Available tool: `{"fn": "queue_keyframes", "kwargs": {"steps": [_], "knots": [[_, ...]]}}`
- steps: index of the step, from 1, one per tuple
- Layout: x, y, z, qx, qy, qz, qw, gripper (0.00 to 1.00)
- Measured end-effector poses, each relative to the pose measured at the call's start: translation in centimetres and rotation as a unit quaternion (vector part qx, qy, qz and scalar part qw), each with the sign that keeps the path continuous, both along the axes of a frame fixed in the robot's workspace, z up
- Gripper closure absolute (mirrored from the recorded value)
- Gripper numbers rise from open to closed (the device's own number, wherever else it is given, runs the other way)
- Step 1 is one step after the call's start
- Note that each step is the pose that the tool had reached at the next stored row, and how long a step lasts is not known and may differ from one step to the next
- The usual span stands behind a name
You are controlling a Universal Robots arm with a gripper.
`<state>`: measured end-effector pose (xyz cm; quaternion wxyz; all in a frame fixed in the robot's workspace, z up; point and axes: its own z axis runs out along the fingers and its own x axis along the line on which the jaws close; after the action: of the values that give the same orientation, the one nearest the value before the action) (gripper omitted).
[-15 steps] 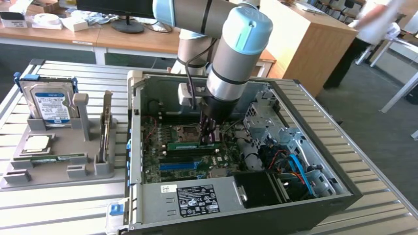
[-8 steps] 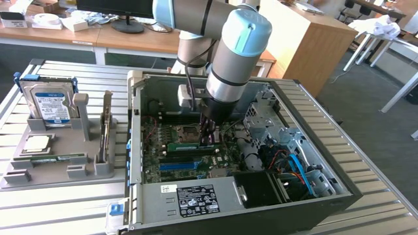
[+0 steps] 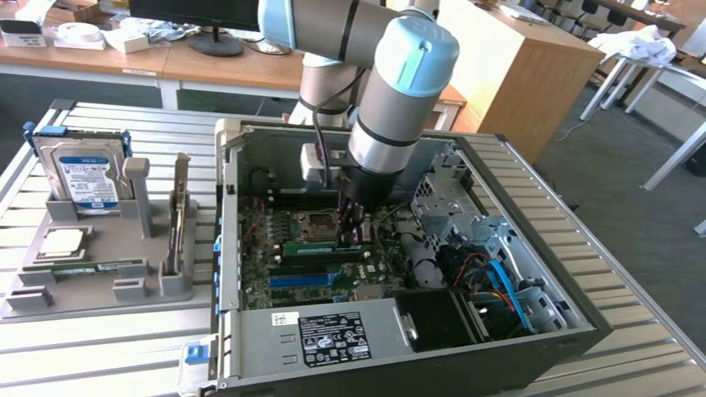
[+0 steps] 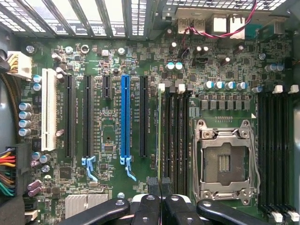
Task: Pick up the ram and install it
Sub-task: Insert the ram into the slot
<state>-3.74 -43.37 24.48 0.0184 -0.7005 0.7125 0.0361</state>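
The ram (image 4: 161, 131) shows edge-on as a thin green strip standing in a dark memory slot just beside the empty processor socket (image 4: 224, 161). My gripper (image 4: 161, 183) is at one end of the strip, its two dark fingertips (image 4: 152, 182) closed against its faces. In the exterior view the arm reaches straight down into the open computer case (image 3: 518, 178). There the gripper (image 3: 350, 238) sits at the end of the green ram (image 3: 314, 246), low on the motherboard.
Other black memory slots (image 4: 276, 140) and long expansion slots, one of them blue (image 4: 124, 117), line the board. Cables and drive bays (image 3: 497, 273) fill the case's right. A grey holder (image 3: 99, 273) left of the case carries a hard drive (image 3: 83, 178) and a silver chip (image 3: 63, 242).
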Motion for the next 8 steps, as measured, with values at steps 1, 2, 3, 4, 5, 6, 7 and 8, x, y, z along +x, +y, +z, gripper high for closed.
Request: {"fn": "queue_keyframes", "kwargs": {"steps": [1,2,3,4,5,6,7,8], "knots": [[0.00,0.00,0.00,0.0000,0.0000,0.000,1.0000,0.89],[0.00,0.00,0.00,-0.0001,0.0000,0.000,1.0000,0.89],[0.00,0.00,0.00,-0.0001,0.0000,0.000,1.0000,0.89],[0.01,0.00,-0.01,0.0000,0.0000,0.000,1.0000,0.89],[0.02,0.05,-0.03,0.0002,-0.0001,0.000,1.0000,0.89],[0.01,0.14,-0.03,0.0002,-0.0001,0.000,1.0000,0.89],[0.01,0.21,-0.02,0.0000,-0.0001,0.000,1.0000,0.89],[0.01,0.27,-0.02,0.0000,-0.0001,-0.001,1.0000,0.89]]}}
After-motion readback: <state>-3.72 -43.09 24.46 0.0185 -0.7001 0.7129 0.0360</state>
